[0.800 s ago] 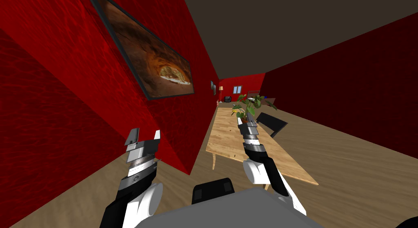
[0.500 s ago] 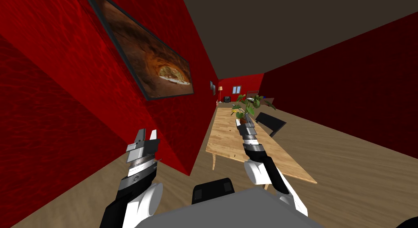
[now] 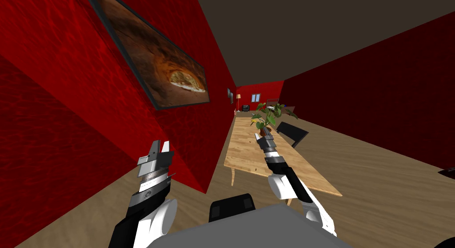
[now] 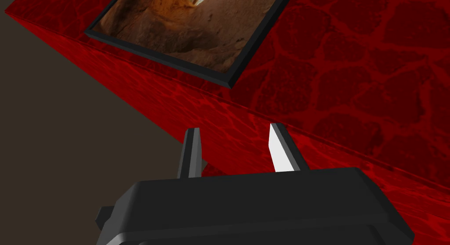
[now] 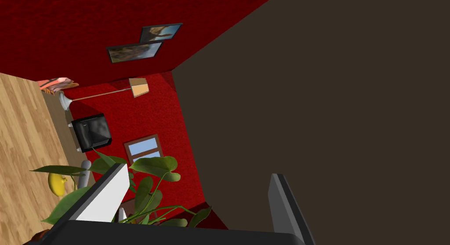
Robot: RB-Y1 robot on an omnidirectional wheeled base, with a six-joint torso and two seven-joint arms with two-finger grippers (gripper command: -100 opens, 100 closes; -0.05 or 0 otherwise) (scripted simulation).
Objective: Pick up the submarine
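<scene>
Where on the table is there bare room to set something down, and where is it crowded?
The table is free at its near end, from the near edge up to the right gripper, and along its wall-side edge. Crowded: around the plant, with a yellow thing beside it, the gripper just short of it and the chair at the other edge.

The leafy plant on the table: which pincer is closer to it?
Right. The right pincer is over the wooden table just before the plant; the left pincer is off the table, beside the red wall.
</scene>
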